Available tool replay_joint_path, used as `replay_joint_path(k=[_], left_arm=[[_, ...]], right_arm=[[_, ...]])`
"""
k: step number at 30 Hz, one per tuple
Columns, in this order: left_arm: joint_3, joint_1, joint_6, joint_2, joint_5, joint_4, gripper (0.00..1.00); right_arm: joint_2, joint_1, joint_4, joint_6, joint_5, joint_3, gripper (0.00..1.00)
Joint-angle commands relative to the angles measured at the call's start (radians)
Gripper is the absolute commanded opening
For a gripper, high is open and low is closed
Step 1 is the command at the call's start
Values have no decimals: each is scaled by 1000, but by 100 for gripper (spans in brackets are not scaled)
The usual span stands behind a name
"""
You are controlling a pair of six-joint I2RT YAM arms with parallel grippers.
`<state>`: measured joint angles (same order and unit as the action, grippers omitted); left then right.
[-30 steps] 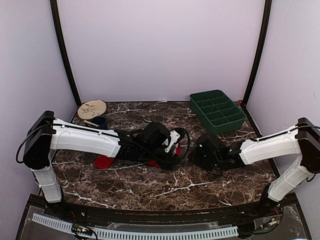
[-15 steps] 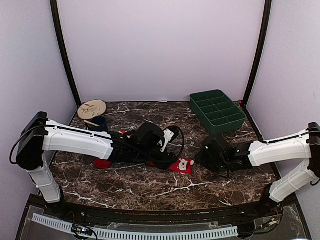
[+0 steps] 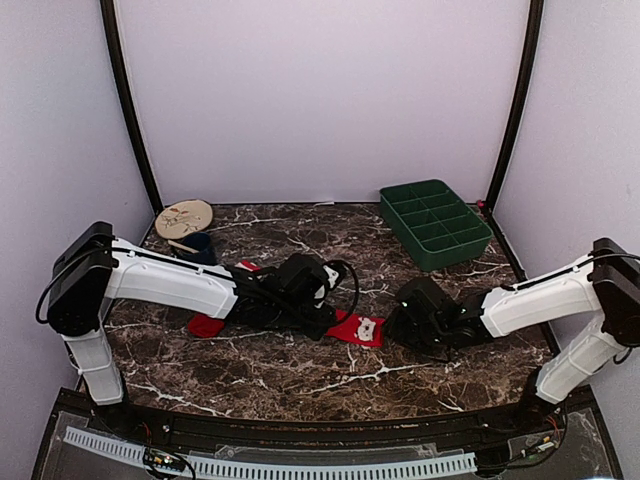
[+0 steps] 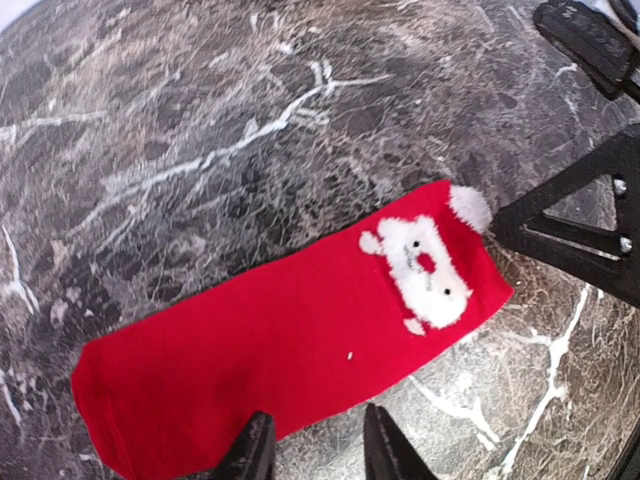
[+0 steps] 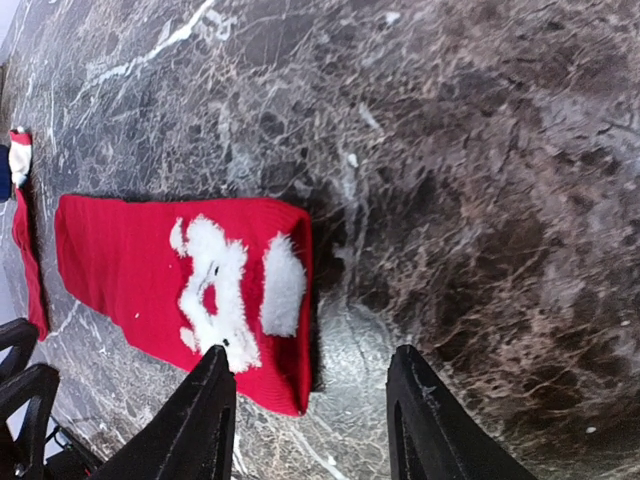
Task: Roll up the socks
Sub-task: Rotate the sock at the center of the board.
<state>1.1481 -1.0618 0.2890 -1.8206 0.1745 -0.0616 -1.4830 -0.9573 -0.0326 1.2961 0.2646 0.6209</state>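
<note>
Two red socks lie flat on the marble table (image 3: 300, 385): the face sock (image 3: 362, 328), which has a white bearded face at one end, stretches between my two grippers. The other sock (image 3: 205, 325) lies further left, mostly hidden under the left arm (image 3: 170, 282). My left gripper (image 4: 318, 450) hangs over one long edge of the face sock, jaws a narrow gap apart and the cloth flat beneath, while my right gripper (image 5: 315, 420) stands partly open at the face end, one finger over cloth, the other over bare marble.
</note>
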Motion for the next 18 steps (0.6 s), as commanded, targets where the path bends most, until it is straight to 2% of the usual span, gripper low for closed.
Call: replay_joint_path(k=[1,12,18], left_arm=[[-14,19,15,-9,-25,-26,31],[-38,54,76,-40,-25,-96,19],[-61,54,93,-35,-27,-106,17]], right_arm=[[-21,-22,90,22,-24,-15,47],[-100,-74,87,54,-12,19,47],[-105,-82,43,70,7,35,40]])
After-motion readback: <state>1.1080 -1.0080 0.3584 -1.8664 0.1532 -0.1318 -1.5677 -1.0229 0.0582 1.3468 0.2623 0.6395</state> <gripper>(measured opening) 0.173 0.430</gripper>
